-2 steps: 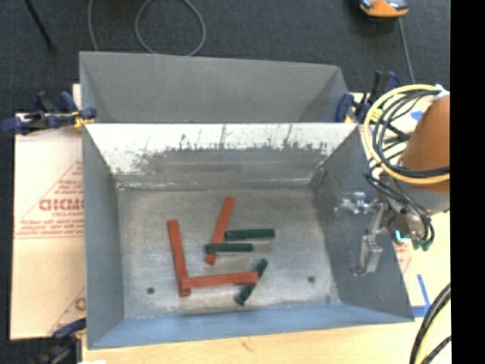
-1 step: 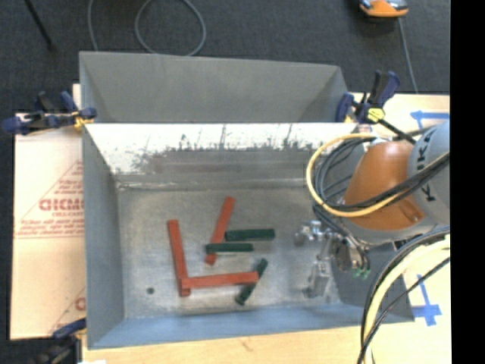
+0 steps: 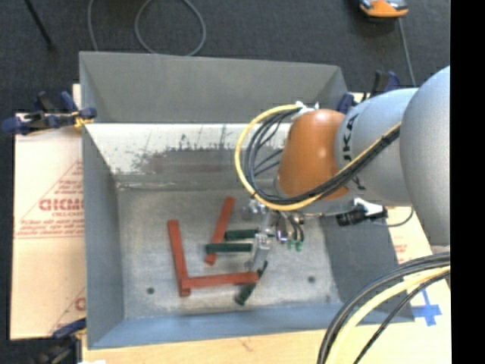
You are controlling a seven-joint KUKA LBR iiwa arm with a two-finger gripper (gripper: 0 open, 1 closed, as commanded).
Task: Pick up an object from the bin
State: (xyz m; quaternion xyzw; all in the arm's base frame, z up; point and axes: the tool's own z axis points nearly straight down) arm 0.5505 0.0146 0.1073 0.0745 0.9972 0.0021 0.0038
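Ideally the gripper, opening impossible to tell, centres over the dark green stick inside the angle of the red L-shaped bar.

Matt scuffed grey metal bin; matt red sticks.

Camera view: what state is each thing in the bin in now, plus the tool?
red L-shaped piece: lying flat on the bin floor.
red bar: lying slanted, a dark green bar across its lower end.
dark green bar: lying level, next to the tool.
dark green stick: lying at the L's free end.
tool: low in the bin, over the green pieces.
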